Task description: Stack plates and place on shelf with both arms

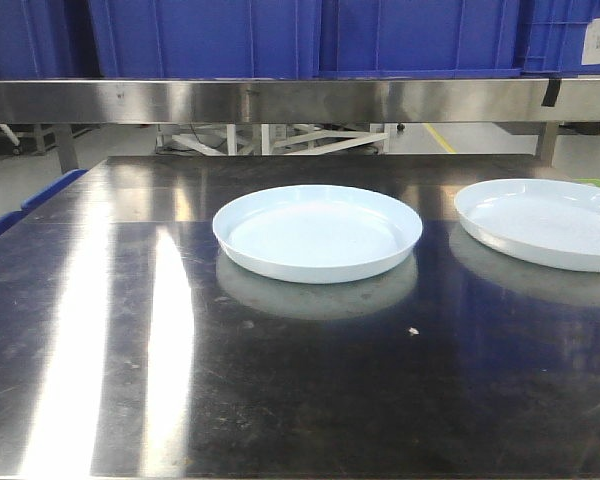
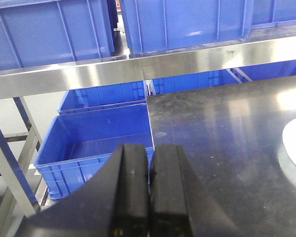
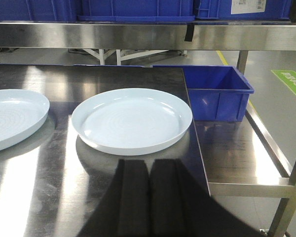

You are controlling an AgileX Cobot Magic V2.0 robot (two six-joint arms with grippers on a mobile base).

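- Stainless steel makes up the broad, scuffed bench (image 1: 280, 400) in front of me, streaked with reflected light.
- Above its far edge runs the brushed-steel shelf (image 1: 280, 100), where the stack has to end up. It carries big blue plastic crates (image 1: 210, 35), so I judge free room up there may be tight.
- Two large round shallow plates of pale bluish-white glossy plastic lie flat on the bench, well apart and not yet stacked. The middle plate (image 1: 317, 232) sits near the centre. The right-hand plate (image 1: 545, 222) sits close to the bench's right edge, partly cut off in the front view.
- My right fingers (image 3: 149, 170) are pressed together with nothing between them, near the right-hand plate's closest rim but not touching it.
- My left fingers (image 2: 150, 153) are likewise closed on nothing, hanging about the bench's left edge. Only a sliver of a plate shows at the right of that wrist view.
- As I read it, the task is at its very start, with the stacking step yet to begin. Next, one pair of fingers must spread, come down on a low upturned rim and pinch it. That plate then has to be lifted level and set onto the other. The glossy lip gives little to hold, so a slip or tilt is the risk.
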